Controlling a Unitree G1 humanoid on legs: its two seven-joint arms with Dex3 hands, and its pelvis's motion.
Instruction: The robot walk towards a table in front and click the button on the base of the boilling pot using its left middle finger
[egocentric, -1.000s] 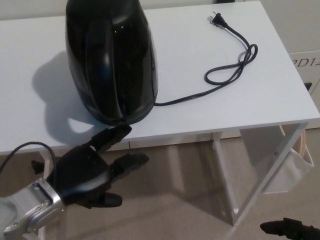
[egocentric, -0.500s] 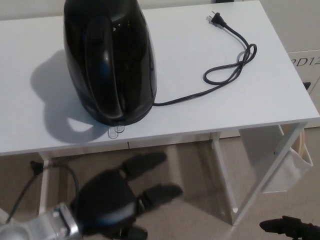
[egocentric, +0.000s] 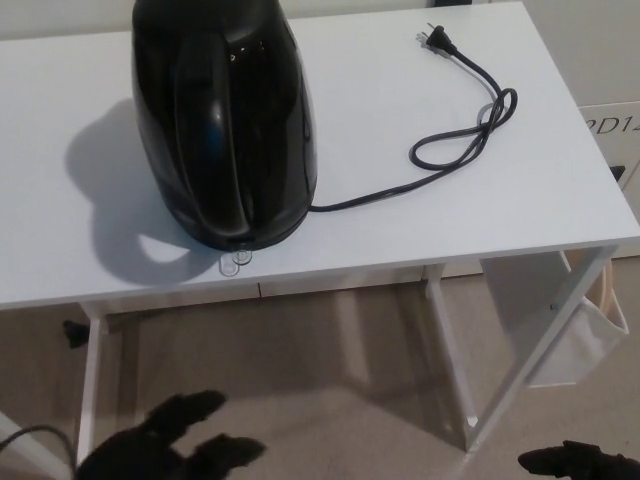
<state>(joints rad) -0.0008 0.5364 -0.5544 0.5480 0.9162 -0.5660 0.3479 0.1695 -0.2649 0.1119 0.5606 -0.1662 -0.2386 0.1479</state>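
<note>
A glossy black boiling pot (egocentric: 224, 120) stands upright on the white table (egocentric: 500, 190), near the front edge on the left half. At the foot of its base a small clear switch tab (egocentric: 235, 262) sticks out toward me. My left hand (egocentric: 165, 445) hangs low at the bottom left, well below the table edge and apart from the pot, with its fingers spread and holding nothing. Only the black fingertips of my right hand (egocentric: 580, 462) show at the bottom right corner.
A black power cord (egocentric: 450, 145) runs from the pot's base across the table, loops, and ends in an unplugged plug (egocentric: 437, 38) at the back right. White table legs (egocentric: 520, 360) and beige carpet (egocentric: 340, 400) lie below. A white box stands at the right edge.
My left hand has dropped from the switch tab at the pot's base down and back toward the bottom left. The pot and cord stay put.
</note>
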